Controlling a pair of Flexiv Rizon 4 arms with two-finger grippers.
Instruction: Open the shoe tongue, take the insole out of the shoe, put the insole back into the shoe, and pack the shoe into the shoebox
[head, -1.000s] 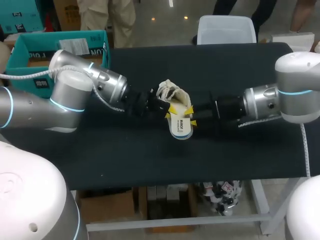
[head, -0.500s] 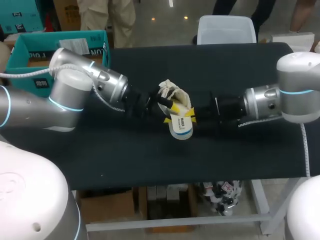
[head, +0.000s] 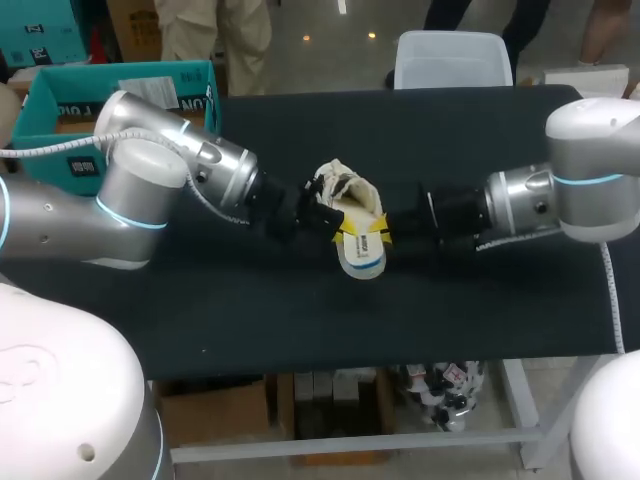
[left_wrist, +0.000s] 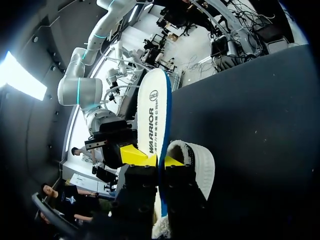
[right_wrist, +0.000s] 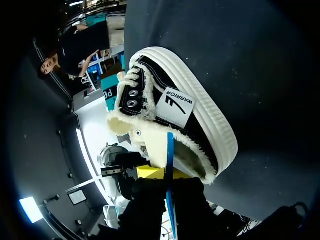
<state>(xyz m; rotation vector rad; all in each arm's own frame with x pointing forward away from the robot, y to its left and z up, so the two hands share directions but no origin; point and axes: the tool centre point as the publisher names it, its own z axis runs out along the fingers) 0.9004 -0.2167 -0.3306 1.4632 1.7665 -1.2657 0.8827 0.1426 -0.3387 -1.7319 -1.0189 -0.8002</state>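
The black shoe (head: 345, 190) with white fleece lining stands mid-table on its sole. Its white insole (head: 362, 255) with a blue edge sticks out of the opening towards the table's front. My left gripper (head: 342, 226) is shut on the insole from the left, and my right gripper (head: 384, 238) is shut on it from the right. In the left wrist view the insole (left_wrist: 152, 110) is held with its printed face in view between the yellow tips of my left gripper (left_wrist: 156, 161), beside the shoe's sole (left_wrist: 200, 165). In the right wrist view my right gripper (right_wrist: 167, 173) pinches the insole (right_wrist: 170, 145) where it leaves the shoe (right_wrist: 185, 110).
The teal shoebox (head: 60, 100) stands open at the table's back left, behind my left arm. A white plastic bin (head: 455, 55) sits at the far edge. Dark tabletop (head: 300, 320) stretches in front of the shoe.
My right gripper closed on the insole. My left gripper opened, shifted along the insole and closed on it again. The shoe barely moved.
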